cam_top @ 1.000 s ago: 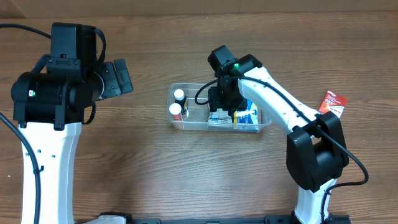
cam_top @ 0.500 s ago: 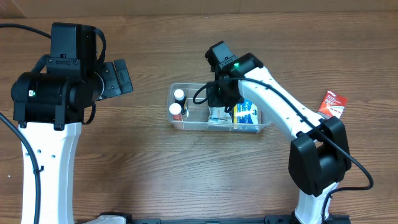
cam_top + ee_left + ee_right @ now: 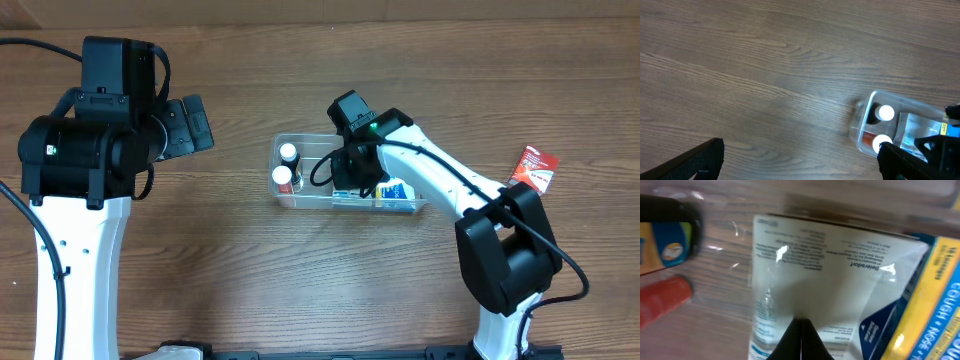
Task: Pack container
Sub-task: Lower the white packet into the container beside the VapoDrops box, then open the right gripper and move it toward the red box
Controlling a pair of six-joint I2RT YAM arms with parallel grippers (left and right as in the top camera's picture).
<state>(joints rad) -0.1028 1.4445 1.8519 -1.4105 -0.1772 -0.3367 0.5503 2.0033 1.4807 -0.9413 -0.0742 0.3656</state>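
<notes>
The container (image 3: 310, 138) is a clear shallow tub in the middle of the table. It holds two white-capped bottles (image 3: 288, 153) at its left end, a white printed box (image 3: 815, 265) and a blue and yellow box (image 3: 398, 190). My right gripper (image 3: 350, 182) reaches down into the tub. Its fingertips (image 3: 801, 322) are shut together with nothing between them, right against the white box. My left gripper (image 3: 190, 125) hangs wide open over bare table, left of the tub; the container (image 3: 860, 125) lies beyond its right finger (image 3: 910, 162).
A red and white packet (image 3: 535, 167) lies on the table to the right of the tub, beside the right arm's elbow. Close up, a dark bottle (image 3: 670, 230) and a red one (image 3: 662, 300) lie left of the white box.
The right gripper has closed from part open to shut, with nothing in it, and has shifted slightly down, back and left inside the tub. The left arm has not moved.
</notes>
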